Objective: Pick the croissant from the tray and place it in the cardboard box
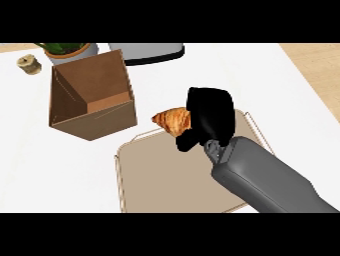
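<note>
A golden-brown croissant shows just left of my right hand, whose black fingers curl round its right end. The hand and croissant hang over the far edge of the beige tray, which has a thin wire rim. The brown cardboard box stands open-topped to the left of the croissant, a short gap away. My grey right forearm crosses the tray from the lower right. My left hand does not show.
A potted green plant stands behind the box. A small tan object sits at the far left. A grey and black appliance lies at the back. The white counter ends at the right against a wooden floor.
</note>
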